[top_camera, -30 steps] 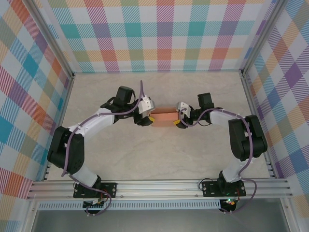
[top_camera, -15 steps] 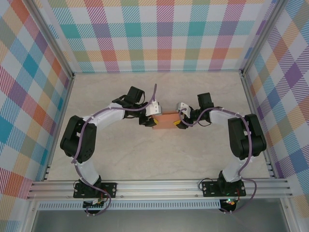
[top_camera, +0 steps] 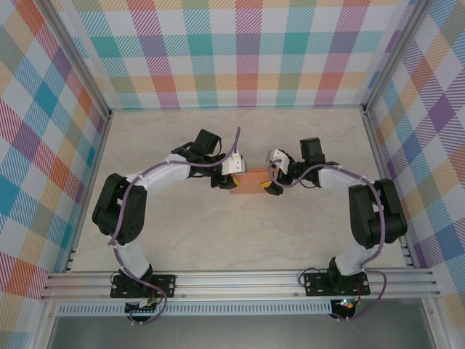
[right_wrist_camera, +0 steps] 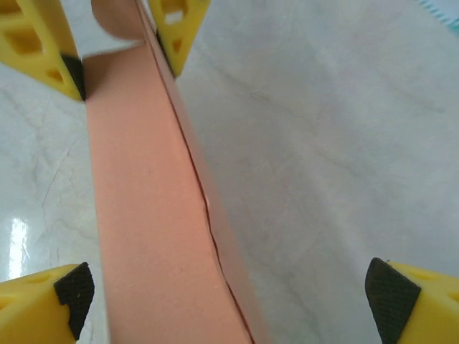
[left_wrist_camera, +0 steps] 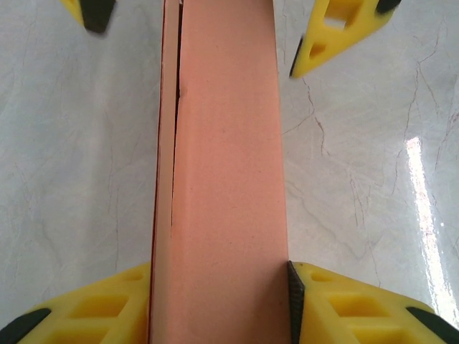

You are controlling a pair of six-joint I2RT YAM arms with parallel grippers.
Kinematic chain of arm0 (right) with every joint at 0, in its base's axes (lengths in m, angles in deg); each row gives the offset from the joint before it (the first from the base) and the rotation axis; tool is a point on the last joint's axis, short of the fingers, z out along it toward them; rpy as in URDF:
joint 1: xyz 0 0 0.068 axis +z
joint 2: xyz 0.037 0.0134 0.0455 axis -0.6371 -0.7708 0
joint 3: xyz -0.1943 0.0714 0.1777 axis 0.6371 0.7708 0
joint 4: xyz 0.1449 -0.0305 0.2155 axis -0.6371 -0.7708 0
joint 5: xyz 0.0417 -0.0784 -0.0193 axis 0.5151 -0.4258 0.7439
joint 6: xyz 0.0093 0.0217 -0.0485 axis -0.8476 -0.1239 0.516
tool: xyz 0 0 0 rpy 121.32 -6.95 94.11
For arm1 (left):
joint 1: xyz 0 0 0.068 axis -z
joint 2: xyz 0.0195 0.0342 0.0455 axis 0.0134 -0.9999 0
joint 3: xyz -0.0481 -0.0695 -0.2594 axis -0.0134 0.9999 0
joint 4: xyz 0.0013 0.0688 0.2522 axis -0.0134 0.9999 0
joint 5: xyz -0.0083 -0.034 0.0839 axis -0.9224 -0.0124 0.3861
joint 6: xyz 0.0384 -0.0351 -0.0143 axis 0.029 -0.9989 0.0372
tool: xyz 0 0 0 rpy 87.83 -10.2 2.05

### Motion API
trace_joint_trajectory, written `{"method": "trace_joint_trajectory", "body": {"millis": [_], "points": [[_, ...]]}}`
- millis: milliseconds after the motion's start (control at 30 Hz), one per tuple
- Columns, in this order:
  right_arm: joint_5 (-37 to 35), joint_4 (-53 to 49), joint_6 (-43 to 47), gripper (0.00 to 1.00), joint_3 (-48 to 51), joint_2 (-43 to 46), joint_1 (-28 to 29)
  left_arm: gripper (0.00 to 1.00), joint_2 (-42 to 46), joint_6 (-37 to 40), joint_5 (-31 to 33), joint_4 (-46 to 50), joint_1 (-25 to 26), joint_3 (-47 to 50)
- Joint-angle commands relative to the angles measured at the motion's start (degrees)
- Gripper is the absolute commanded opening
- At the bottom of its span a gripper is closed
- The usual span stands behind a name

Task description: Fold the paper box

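Paper box [top_camera: 248,183] is held up above the pale marbled worktop [top_camera: 182,240], a salmon-orange strip of card between the 2 hands, its long sides running from one hand to the other. Left arm [top_camera: 156,174] bows out to the left of the box, elbow bent, forearm reaching in toward the box's left end with the wrist low. Right arm [top_camera: 334,174] mirrors it on the other side of the box, forearm pointing at the right end. Checked walls [top_camera: 247,51] stand well behind the box and well off to either side of it, and an aluminium rail [top_camera: 240,280] runs across well in front of the box, by the arm bases. Left hand [left_wrist_camera: 219,304] pinches the box across its width, with its 2 black pads [left_wrist_camera: 294,297] pressed against the long sides, 1 on each. Along one long side the card's layers gape slightly. Right hand [right_wrist_camera: 231,287] is spread wide around the box's other end: one pad [right_wrist_camera: 72,287] sits just beside a long side, whether touching I cannot tell, and the other stands well apart from the box
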Motion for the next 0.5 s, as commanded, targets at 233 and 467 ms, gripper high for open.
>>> {"method": "trace_joint_trajectory", "body": {"millis": [233,467], "points": [[-26.2,-3.1,-42.3,1.0,-2.7,22.7,0.0,0.45,0.2,-3.0,1.0,5.4,0.3,-0.1],[-30.2,-44.9,-78.1,0.84,-26.7,10.3,-8.2,0.45,-0.8,-5.5,1.9,7.1,0.3,-0.1]]}}
